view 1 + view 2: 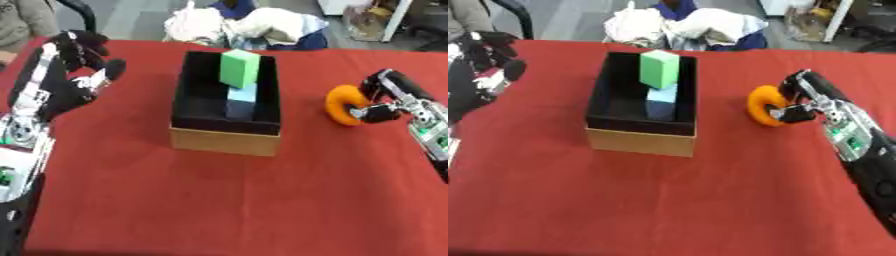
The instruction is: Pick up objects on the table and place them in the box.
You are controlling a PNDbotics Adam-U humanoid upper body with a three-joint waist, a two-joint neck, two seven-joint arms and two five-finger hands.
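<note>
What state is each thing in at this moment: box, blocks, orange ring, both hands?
box: open, upright on the table
green block: inside the box, tilted
blue block: inside the box, under the green one
orange ring: held by the right hand
right hand: shut on the ring
left hand: open, holding nothing

Workroom or lab, cluttered
Red-covered table (pixel 219 200); heaped cloths (pixel 684 27), white frame leg (pixel 839 20) and grey floor behind.

Surface (pixel 219 200): flat, covered in red cloth. Resting on it: one open cardboard box (pixel 226 141) with a black interior, near centre; one orange ring-shaped object (pixel 343 105), right of the box and apart from it.
</note>
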